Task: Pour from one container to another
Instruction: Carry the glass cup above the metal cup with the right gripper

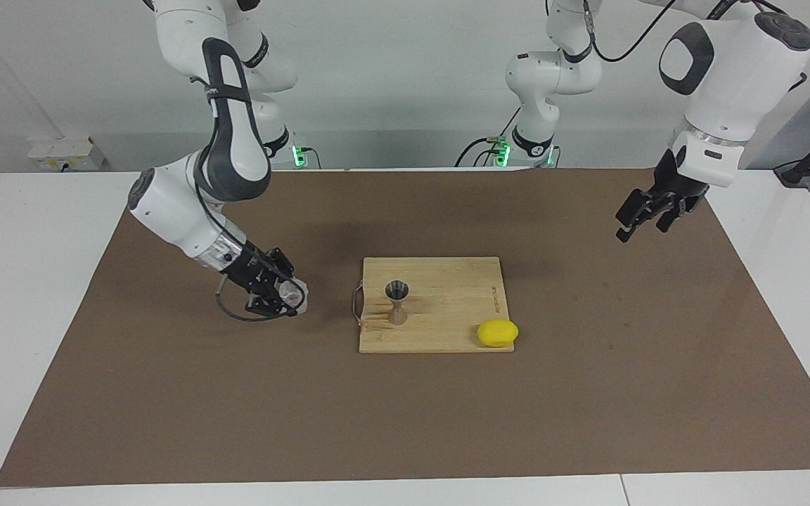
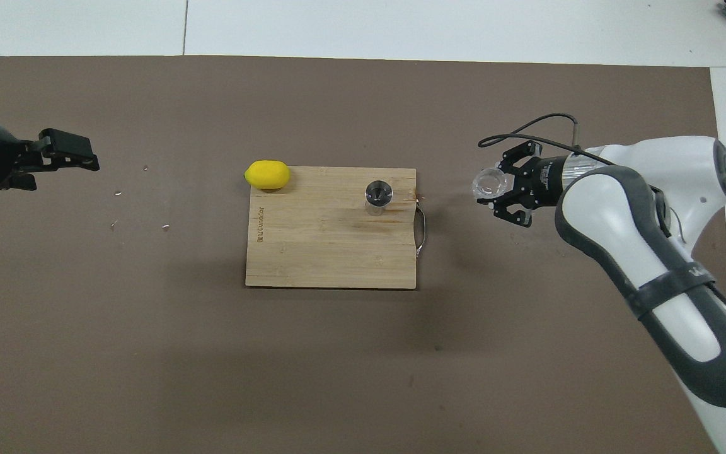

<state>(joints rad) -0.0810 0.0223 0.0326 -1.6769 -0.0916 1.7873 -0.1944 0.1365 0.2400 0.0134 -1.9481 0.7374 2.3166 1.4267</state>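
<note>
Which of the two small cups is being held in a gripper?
The clear glass cup, gripped by the right gripper over the mat. The metal jigger stands free on the board.
</note>
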